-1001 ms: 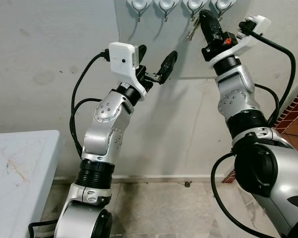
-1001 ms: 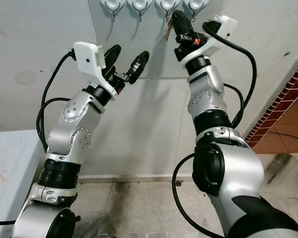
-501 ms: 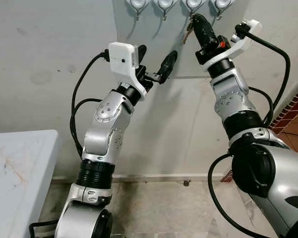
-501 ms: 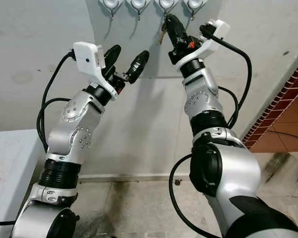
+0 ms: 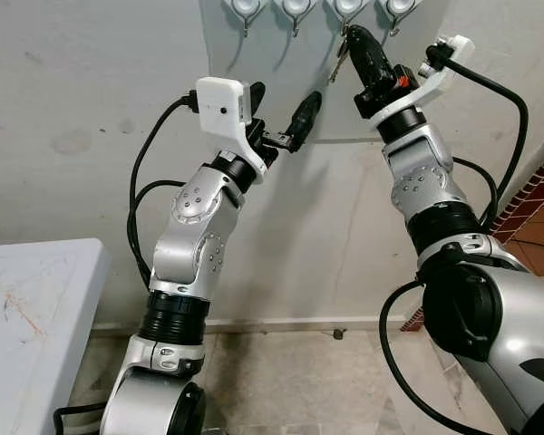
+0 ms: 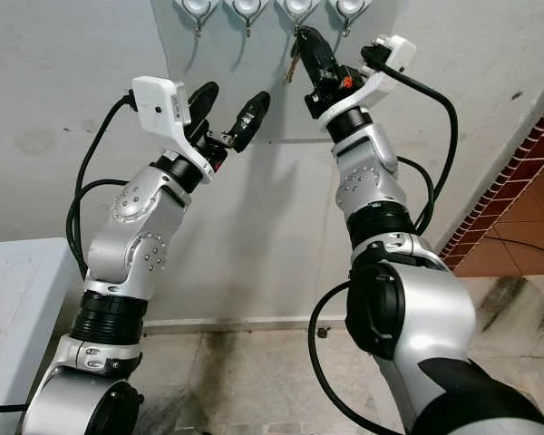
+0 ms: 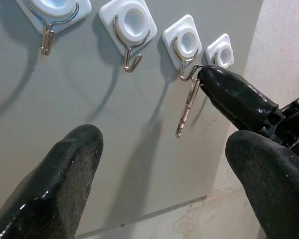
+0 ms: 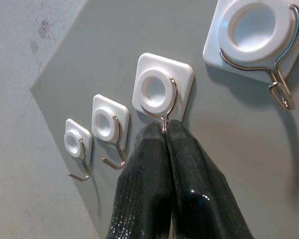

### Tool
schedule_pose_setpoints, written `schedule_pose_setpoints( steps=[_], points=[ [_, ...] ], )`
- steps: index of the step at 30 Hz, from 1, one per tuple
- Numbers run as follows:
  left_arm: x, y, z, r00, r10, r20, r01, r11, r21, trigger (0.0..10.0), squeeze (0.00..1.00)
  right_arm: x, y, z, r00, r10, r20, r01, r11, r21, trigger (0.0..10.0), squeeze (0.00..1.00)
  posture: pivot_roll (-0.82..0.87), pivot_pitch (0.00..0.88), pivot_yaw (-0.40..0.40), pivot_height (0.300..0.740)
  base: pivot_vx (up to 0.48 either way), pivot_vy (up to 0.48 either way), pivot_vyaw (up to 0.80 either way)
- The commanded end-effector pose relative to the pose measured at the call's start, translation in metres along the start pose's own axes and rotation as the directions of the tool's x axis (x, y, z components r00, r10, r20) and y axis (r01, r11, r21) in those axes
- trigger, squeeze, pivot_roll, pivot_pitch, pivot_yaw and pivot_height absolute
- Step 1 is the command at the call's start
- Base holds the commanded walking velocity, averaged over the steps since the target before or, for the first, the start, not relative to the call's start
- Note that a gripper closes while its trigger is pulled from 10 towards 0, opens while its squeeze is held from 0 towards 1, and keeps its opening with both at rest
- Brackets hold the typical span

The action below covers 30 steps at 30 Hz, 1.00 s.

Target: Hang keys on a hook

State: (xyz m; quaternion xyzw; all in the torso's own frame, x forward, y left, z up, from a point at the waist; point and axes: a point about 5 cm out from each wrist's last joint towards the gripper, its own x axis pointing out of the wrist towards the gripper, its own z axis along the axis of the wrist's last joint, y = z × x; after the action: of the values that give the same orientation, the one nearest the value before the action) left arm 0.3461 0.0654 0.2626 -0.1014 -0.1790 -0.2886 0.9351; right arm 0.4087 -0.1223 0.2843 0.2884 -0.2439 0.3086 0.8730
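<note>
Several white hooks with metal wire sit in a row on a grey wall panel (image 5: pixel 254 163). My right gripper (image 5: pixel 349 36) is raised to the third hook from the left (image 7: pixel 185 47) and is shut on the keys (image 7: pixel 188 107), which dangle below that hook's wire. In the right wrist view the closed fingertips (image 8: pixel 164 132) press right under the hook (image 8: pixel 162 87), hiding the key ring. My left gripper (image 5: pixel 286 104) is held up open, lower and to the left of the keys, with nothing between its fingers.
A white table (image 5: pixel 36 299) stands at the lower left. Brick-red tiling (image 5: pixel 539 199) runs down the right side by my right arm. Black cables loop beside both arms. Tiled floor (image 5: pixel 299 381) lies below.
My right gripper has kept the keys at the third hook. The left arm has stayed put.
</note>
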Motion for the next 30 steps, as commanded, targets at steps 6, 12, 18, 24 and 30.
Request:
schedule_pose_setpoints(
  steps=[6, 12, 18, 24, 30],
  points=[
    [0.004, -0.003, 0.009, 1.0, -0.019, 0.022, 0.019, 1.0, 0.012, 10.0, 0.0, 0.007, 0.004, 0.006, 1.0, 0.019, 0.005, -0.019, 1.0, -0.019, 10.0, 0.0, 0.03, 0.098, -0.015, 0.74, 0.0, 0.0, 0.0],
    [0.005, -0.004, 0.009, 0.999, -0.023, 0.023, 0.022, 1.0, 0.013, 10.0, 0.0, 0.003, 0.005, -0.005, 0.997, 0.03, -0.066, -0.032, 0.999, -0.041, 10.0, 0.0, 0.03, 0.097, -0.014, 0.74, 0.0, 0.0, 0.0],
    [0.005, -0.006, 0.011, 0.999, -0.032, 0.027, 0.031, 0.999, 0.012, 10.0, 0.0, 0.004, 0.007, -0.006, 0.997, 0.049, -0.062, -0.051, 0.998, -0.025, 10.0, 0.0, 0.03, 0.097, -0.014, 0.74, 0.0, 0.0, 0.0],
    [0.005, -0.01, 0.01, 0.999, -0.049, 0.024, 0.048, 0.999, 0.014, 10.0, 0.0, 0.005, 0.009, -0.006, 0.996, 0.058, -0.064, -0.059, 0.998, -0.019, 10.0, 0.0, 0.03, 0.096, -0.015, 0.74, 0.0, 0.0, 0.0],
    [0.005, -0.011, 0.01, 0.998, -0.051, 0.024, 0.05, 0.999, 0.01, 10.0, 0.0, 0.008, 0.01, 0.001, 0.998, 0.061, -0.004, -0.061, 0.998, 0.0, 10.0, 0.0, 0.03, 0.095, -0.015, 0.74, 0.0, 0.0, 0.0]
  ],
)
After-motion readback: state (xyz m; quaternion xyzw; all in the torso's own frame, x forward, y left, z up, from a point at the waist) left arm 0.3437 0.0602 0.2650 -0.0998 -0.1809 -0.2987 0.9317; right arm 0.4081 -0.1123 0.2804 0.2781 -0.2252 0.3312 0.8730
